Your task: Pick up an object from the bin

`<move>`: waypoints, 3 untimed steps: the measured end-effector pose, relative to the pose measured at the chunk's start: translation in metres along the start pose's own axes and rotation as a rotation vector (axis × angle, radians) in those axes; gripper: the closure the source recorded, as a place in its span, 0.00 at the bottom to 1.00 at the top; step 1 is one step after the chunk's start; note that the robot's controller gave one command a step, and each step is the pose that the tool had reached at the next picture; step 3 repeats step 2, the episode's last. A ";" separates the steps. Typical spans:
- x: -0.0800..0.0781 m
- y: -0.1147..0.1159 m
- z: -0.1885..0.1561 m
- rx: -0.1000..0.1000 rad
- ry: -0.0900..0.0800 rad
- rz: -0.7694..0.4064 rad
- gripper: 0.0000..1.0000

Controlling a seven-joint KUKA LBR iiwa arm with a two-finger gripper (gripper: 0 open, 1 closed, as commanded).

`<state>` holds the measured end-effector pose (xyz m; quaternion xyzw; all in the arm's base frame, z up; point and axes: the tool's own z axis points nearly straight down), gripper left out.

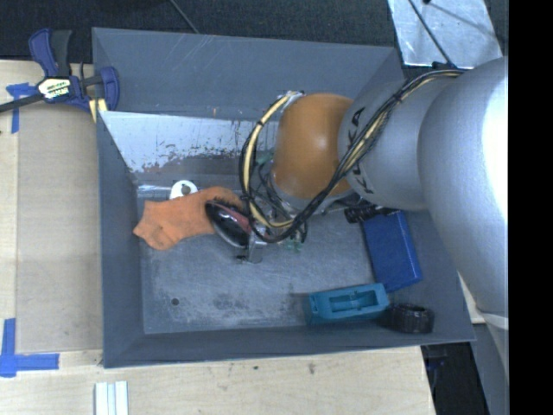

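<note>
Your gripper [246, 244] is low in the bin [121, 258], roughly mid-floor and a little left of centre, hanging under the orange wrist cover with its loops of cable. You cannot tell from here whether it is spread or closed: the cover and cables hide most of it, and only a small grey tip shows near the floor. Just left of that tip, touching or nearly so, lies a dark glossy rounded thing [226, 220] with a touch of red. It rests on the right end of a soft orange cloth [171, 220] that stretches away to the left, with a small white ring [183, 188] just beyond the cloth on the far side. The pick looks likeliest to be one of those first two, but nothing shows as gripped, so count the grasp as not yet confirmed. Well apart on the right are a flat dark-blue box [393, 251], a teal block [349, 303] along the near wall and a small black round piece [409, 318] in the near right corner, all untouched. By this view, the approach is done; closing, lifting and clearing the bin remain.
</note>
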<state>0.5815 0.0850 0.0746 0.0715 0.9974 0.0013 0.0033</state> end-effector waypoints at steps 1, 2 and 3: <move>0.000 0.000 0.000 0.000 0.000 0.001 1.00; -0.018 -0.021 -0.207 0.003 0.008 0.017 1.00; -0.018 -0.021 -0.207 0.003 0.008 0.017 1.00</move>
